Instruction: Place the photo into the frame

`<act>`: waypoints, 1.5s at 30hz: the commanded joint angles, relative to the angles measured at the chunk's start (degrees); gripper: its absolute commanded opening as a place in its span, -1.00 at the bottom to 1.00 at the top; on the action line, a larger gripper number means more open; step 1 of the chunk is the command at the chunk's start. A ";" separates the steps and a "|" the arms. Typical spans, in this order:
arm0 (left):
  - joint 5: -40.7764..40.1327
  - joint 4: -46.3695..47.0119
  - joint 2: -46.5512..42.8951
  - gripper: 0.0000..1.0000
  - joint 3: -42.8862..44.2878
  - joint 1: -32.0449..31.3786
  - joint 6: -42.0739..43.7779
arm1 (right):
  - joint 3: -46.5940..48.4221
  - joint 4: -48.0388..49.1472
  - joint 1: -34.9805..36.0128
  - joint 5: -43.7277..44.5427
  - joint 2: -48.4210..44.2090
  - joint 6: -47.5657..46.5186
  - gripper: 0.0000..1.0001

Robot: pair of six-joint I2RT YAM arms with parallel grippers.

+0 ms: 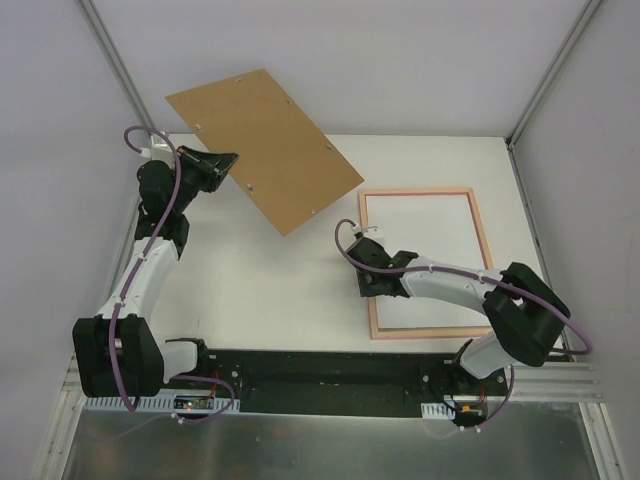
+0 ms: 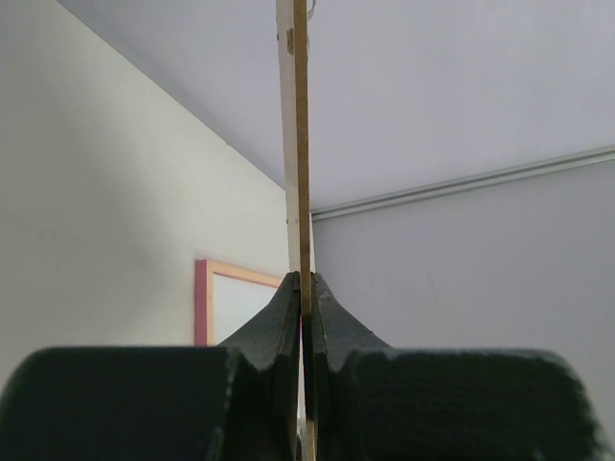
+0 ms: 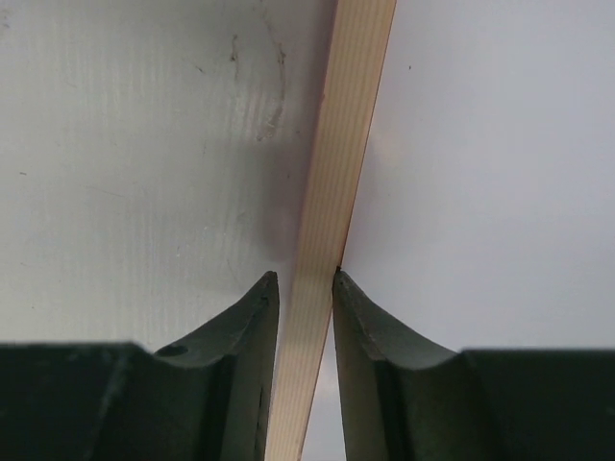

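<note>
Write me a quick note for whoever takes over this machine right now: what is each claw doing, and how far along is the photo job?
Left gripper: shut on the edge of the brown backing board, which it holds tilted above the table at the far left.
Right gripper: fingers straddle the left border of the frame; a firm clamp cannot be confirmed.
The frame lies flat at the right with a white surface inside. That may be the photo lying face down or a blank sheet; no printed side shows.
Done: the backing is off.
Left: confirm the photo is in, then probably refit the board.
</note>
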 commanded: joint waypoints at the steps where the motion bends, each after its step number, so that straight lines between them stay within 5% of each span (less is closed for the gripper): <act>1: 1.99 8.12 -2.59 -1.00 2.23 0.68 -2.51 | 3.35 -1.03 1.84 1.40 1.74 0.78 -0.43; 10: 3.22 8.12 -3.38 -1.00 1.71 2.87 -2.95 | 11.69 -2.26 5.62 0.79 8.06 0.61 -0.62; 20: 5.06 6.80 -4.08 -1.00 1.53 6.57 -2.60 | 31.64 -8.06 8.87 0.70 21.51 5.00 -0.67; 28: 6.38 6.98 -2.85 -1.00 2.58 7.36 -2.60 | 39.22 -9.47 10.98 -0.09 26.27 6.85 -0.33; 34: 7.43 8.65 -2.15 -1.00 2.23 7.53 -3.48 | 33.86 -6.31 11.25 0.61 18.72 6.06 0.14; 45: 15.52 17.43 5.40 -1.00 3.72 7.45 -10.42 | 8.93 -8.77 3.44 6.33 -12.38 7.37 0.17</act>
